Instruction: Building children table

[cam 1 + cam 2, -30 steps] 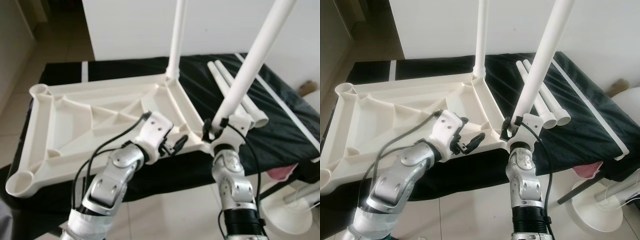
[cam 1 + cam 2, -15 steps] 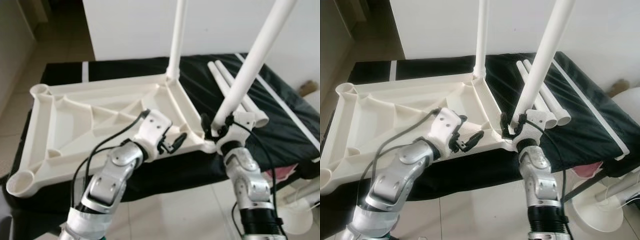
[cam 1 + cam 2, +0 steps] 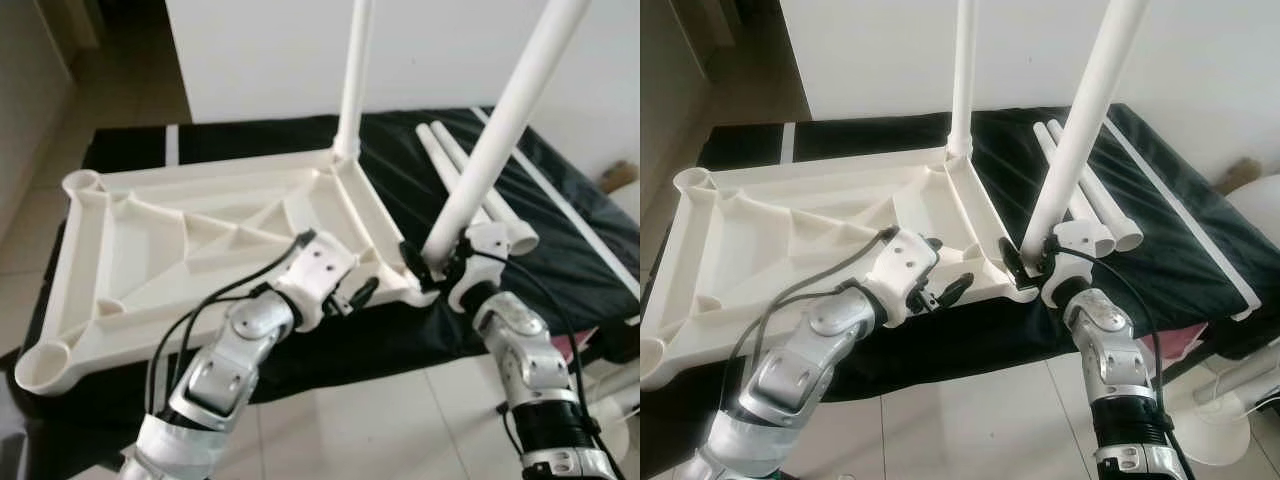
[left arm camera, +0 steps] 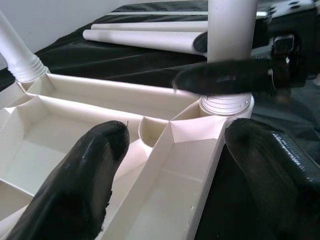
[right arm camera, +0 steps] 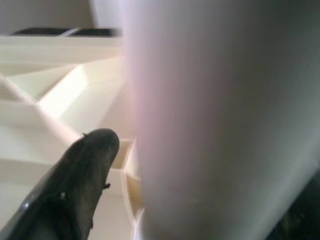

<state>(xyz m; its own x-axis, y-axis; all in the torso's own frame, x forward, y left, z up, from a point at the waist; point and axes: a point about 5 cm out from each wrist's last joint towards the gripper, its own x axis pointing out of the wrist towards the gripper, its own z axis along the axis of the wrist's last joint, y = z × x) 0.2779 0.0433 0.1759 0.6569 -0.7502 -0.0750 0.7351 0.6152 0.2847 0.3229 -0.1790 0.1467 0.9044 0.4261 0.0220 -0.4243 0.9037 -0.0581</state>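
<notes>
a home room (tiled floor (image 3: 400,420), white wall (image 3: 450,50), fan base (image 3: 1200,420)).

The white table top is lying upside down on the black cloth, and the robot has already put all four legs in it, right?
Not quite. The white table top does lie upside down on the black cloth, but two legs stand in it: the far leg and the near leg, which the right end effector has its open fingers around, near its base. Two spare legs lie on the cloth, as the left eye view shows.

Silver jointed arms, white wrist housings, looping black cables, long black fingers (image 4: 85,190).
</notes>
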